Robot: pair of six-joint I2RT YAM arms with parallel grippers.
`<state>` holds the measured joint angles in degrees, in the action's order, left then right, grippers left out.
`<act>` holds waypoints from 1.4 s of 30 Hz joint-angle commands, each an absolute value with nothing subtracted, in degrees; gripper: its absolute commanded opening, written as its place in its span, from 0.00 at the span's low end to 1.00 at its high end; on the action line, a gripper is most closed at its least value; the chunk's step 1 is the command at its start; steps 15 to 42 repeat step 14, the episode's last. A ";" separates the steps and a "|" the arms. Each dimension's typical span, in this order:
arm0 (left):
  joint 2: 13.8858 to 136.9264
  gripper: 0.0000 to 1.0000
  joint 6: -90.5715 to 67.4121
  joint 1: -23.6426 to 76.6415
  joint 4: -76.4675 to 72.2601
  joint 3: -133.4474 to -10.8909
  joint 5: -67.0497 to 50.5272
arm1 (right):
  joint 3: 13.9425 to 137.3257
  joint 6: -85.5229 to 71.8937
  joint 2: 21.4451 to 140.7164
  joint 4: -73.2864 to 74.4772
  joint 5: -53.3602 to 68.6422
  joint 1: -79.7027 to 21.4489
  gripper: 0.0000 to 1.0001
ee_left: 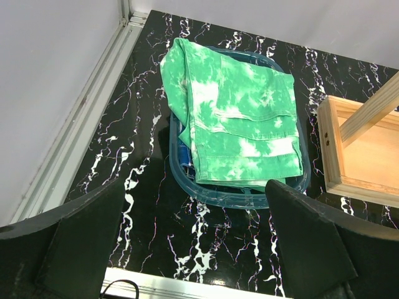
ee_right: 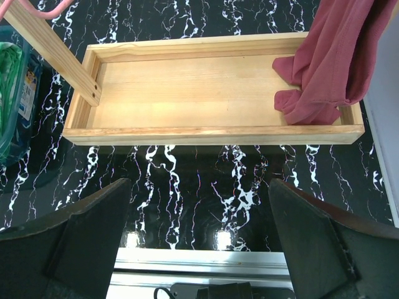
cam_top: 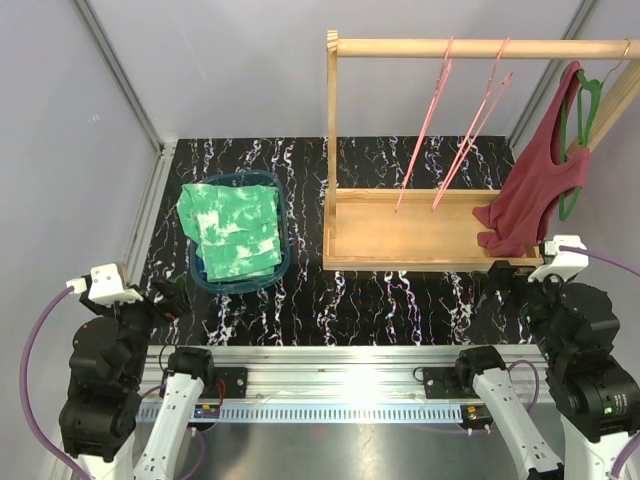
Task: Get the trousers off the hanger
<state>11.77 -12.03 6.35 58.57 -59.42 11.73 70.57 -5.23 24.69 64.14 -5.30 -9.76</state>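
Note:
The green trousers mottled with white (cam_top: 233, 230) lie folded on top in a blue basket (cam_top: 282, 262), also in the left wrist view (ee_left: 243, 128). A strip of the blue trousers (ee_left: 184, 151) shows under them. Two pink hangers (cam_top: 428, 125) hang bare on the wooden rack's rail (cam_top: 480, 48). A maroon top (cam_top: 535, 185) hangs on a green hanger (cam_top: 580, 130) at the right end. My left gripper (ee_left: 196, 240) is open and empty near the table's front left. My right gripper (ee_right: 199, 240) is open and empty near the front right.
The wooden rack's tray base (cam_top: 420, 262) stands at centre right, also in the right wrist view (ee_right: 212, 134). The maroon top's hem (ee_right: 312, 103) rests in the tray's right end. A metal rail (cam_top: 330, 385) runs along the near edge. Grey walls enclose the table.

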 commanded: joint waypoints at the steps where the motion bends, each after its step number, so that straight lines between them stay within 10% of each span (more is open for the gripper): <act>1: 11.43 0.99 -12.04 6.68 55.90 -59.15 12.39 | 70.05 -5.36 25.75 60.91 -5.80 -10.28 0.99; 42: 10.99 0.99 -12.13 6.68 55.90 -59.15 12.48 | 70.22 -4.83 26.28 61.17 -6.24 -10.20 1.00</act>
